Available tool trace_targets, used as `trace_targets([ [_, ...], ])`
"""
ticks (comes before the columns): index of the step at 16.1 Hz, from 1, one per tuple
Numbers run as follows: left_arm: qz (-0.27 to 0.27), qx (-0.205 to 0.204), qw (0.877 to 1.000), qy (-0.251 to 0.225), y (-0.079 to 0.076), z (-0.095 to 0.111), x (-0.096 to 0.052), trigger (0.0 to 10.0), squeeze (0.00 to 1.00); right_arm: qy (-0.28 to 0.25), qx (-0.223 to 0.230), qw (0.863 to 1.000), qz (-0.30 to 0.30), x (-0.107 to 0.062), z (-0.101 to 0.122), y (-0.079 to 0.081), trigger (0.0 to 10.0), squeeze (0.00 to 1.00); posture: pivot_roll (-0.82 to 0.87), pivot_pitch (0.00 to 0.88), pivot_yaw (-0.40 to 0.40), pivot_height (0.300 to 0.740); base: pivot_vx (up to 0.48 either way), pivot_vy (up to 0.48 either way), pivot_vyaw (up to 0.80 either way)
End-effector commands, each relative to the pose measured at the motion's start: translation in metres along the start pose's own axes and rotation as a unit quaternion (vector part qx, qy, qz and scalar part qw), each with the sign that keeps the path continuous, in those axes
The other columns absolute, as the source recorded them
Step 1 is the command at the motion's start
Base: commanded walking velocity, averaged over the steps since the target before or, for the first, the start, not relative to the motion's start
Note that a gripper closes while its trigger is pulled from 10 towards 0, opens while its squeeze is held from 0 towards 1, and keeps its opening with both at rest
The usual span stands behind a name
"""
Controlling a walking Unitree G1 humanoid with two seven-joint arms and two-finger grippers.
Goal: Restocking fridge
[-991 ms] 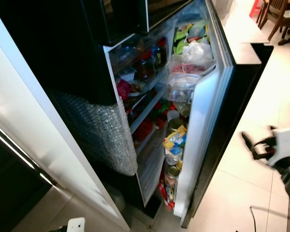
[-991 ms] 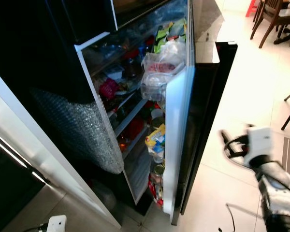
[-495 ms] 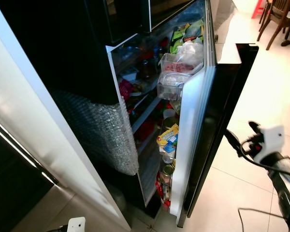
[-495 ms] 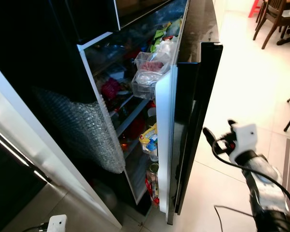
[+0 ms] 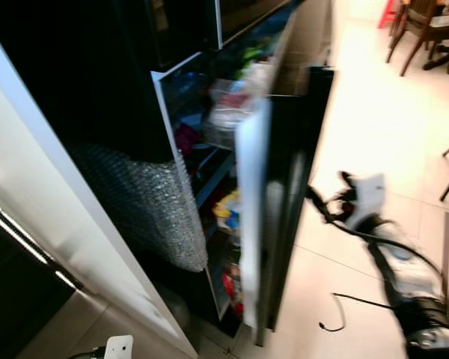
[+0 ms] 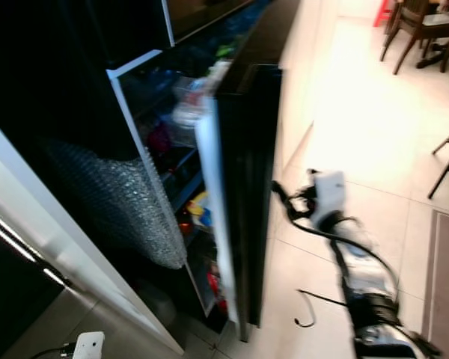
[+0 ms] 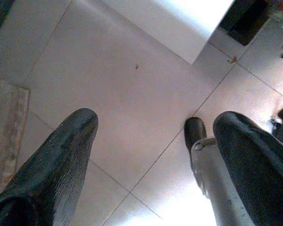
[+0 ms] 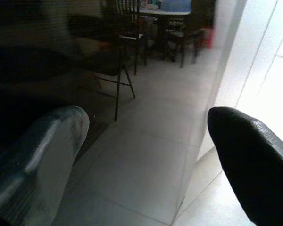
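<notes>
I am judging that the stocking is done and the closing step is in hand: the fridge door [image 6: 243,187] is standing roughly half shut, its black outer face turned to me, and my right tool [image 6: 284,196] is sitting just at that face with its fingers spread and nothing between them (whether a fingertip is actually touching the door, I cannot tell through the blur); the right wrist view is showing the glossy panel with chairs mirrored in it. My left tool [image 7: 155,155] is hanging idle, fingers apart, pointing at the floor tiles [image 7: 132,80]. Next I am expecting to need a steady push along the door's swing until it seats against the cabinet, without the arm's cable [image 5: 337,314] snagging. The shelves [image 5: 209,161] inside are half hidden by the door; packets and bottles there are smeared beyond naming; the bubble wrap [image 5: 146,202] is covering the cabinet's side, and the fridge top is cut off.
</notes>
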State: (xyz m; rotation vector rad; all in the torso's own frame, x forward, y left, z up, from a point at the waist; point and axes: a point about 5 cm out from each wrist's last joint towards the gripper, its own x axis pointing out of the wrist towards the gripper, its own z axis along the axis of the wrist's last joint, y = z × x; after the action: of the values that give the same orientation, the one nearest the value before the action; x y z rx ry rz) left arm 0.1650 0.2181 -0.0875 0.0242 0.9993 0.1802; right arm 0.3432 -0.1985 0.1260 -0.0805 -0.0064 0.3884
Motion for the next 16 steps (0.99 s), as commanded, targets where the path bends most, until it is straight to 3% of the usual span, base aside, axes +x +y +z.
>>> trace_targets([
  [1,0.003,0.0,1.0,0.007,0.004,-0.003,0.0,10.0,0.0,-0.012,-0.007,1.0,0.023,0.011,0.009,0.01,10.0,0.0,-0.14,0.0,0.084,0.74,0.0,0.0,0.0],
  [2,0.004,-0.001,1.0,0.008,0.004,-0.003,-0.001,10.0,0.0,-0.015,-0.002,1.0,0.026,0.014,0.011,0.014,10.0,0.0,-0.14,0.0,0.08,0.74,0.0,0.0,0.0],
  [4,0.003,-0.001,1.0,0.008,0.003,-0.004,-0.001,10.0,0.0,-0.013,0.017,0.999,0.045,0.029,0.011,0.037,10.0,0.0,-0.13,0.0,0.067,0.74,0.0,0.0,0.0],
  [5,0.003,-0.002,1.0,0.008,0.002,-0.005,-0.001,10.0,0.0,-0.012,0.025,0.996,0.09,0.044,0.014,0.068,10.0,0.0,-0.12,0.0,0.058,0.74,0.0,0.0,0.0],
  [6,0.003,-0.004,1.0,0.008,0.001,-0.005,-0.001,10.0,0.0,-0.014,0.027,0.992,0.119,0.053,0.017,0.087,10.0,0.0,-0.11,0.0,0.052,0.74,0.0,0.0,0.0],
  [10,0.003,-0.009,1.0,0.009,-0.002,-0.006,-0.001,10.0,0.0,-0.005,0.029,0.985,0.168,0.071,0.022,0.126,10.0,0.0,-0.1,0.0,0.032,0.74,0.0,0.0,0.0],
  [13,0.004,-0.013,1.0,0.009,-0.003,-0.006,-0.001,10.0,0.0,-0.002,0.03,0.983,0.181,0.074,0.023,0.138,10.0,0.0,-0.09,0.0,0.021,0.74,0.0,0.0,0.0],
  [16,0.005,-0.016,1.0,0.008,-0.003,-0.005,0.0,10.0,0.0,-0.001,0.025,0.985,0.171,0.074,0.021,0.132,10.0,0.0,-0.09,0.0,0.02,0.74,0.0,0.0,0.0],
])
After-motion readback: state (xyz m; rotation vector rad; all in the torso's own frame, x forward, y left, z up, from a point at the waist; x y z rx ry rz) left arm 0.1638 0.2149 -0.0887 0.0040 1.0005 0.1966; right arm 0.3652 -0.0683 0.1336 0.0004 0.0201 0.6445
